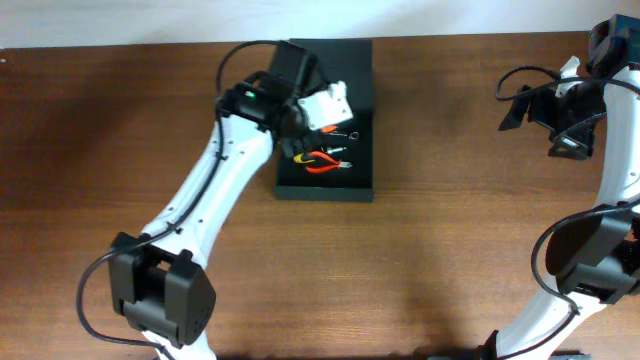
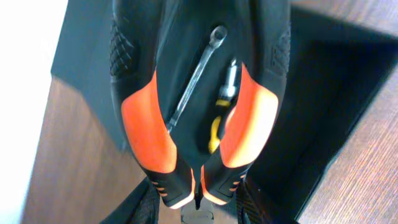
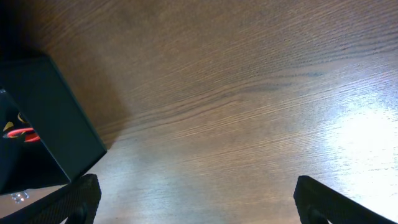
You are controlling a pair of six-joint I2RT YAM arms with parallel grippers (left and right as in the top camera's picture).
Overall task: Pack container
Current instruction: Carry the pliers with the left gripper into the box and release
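The container [image 1: 362, 70] is a dark box, open, at the table's back centre. Inside lie red-handled pliers [image 1: 322, 163], a yellow-handled tool [image 1: 300, 157] and a small wrench [image 1: 345, 135]. My left gripper [image 1: 300, 125] hangs over the container's left part. In the left wrist view it [image 2: 198, 208] is shut on large black-and-orange pliers [image 2: 146, 118], whose handles point up toward the camera over the container [image 2: 323, 93]. The wrench [image 2: 198, 74] and the yellow-handled tool [image 2: 219, 115] show between the handles. My right gripper [image 1: 570, 130] is open and empty over bare table at the far right [image 3: 199, 211].
The brown wooden table [image 1: 450, 250] surrounds the box. The container's corner [image 3: 43, 124] shows at the left of the right wrist view, with the red pliers [image 3: 18, 132] just visible. The table's back edge runs close behind the box.
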